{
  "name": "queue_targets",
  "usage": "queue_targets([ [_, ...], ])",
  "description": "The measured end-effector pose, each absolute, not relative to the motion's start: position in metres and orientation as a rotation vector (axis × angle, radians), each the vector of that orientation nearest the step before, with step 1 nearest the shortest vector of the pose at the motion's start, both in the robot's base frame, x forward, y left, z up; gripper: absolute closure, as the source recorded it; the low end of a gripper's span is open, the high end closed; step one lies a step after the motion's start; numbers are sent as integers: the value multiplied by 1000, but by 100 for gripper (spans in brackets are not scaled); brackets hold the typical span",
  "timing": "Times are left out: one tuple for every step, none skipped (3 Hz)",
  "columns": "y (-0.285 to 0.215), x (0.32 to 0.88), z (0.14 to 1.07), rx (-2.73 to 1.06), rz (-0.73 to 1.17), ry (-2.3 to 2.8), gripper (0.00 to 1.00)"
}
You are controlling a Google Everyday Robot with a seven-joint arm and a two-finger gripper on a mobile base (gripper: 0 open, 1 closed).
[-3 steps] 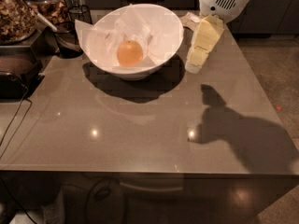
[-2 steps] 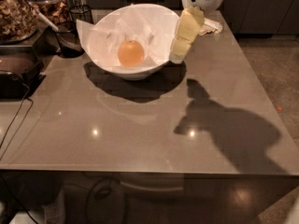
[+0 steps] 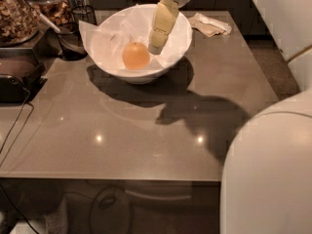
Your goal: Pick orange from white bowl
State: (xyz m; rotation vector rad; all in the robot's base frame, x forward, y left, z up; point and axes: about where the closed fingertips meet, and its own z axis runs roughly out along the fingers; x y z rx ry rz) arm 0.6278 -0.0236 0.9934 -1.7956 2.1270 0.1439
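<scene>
The pale orange (image 3: 135, 55) lies inside the large white bowl (image 3: 117, 67), on crumpled white paper, a little left of the bowl's middle. The bowl stands at the back of the grey table (image 3: 146, 130). My gripper (image 3: 157, 43) hangs from the white wrist at the top edge and is held above the bowl, its yellowish fingers (image 3: 162, 21) just to the right of the orange. It holds nothing that I can see.
Dark glass jars (image 3: 17, 13) and a black appliance (image 3: 14, 77) stand at the left. A crumpled cloth (image 3: 210, 24) lies at the table's back right. My white arm (image 3: 268, 169) fills the lower right. A cable (image 3: 14, 126) hangs at the left edge.
The gripper has moved left from beside the bowl's right rim to over the bowl, still above it. My arm has come into the lower right.
</scene>
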Motion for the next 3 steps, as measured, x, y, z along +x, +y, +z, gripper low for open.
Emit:
queue_targets([
  [-21, 636, 997, -1760, 133, 2100, 0],
  [0, 652, 990, -1748, 206, 2082, 0],
  [23, 672, 982, -1733, 268, 2089, 0],
])
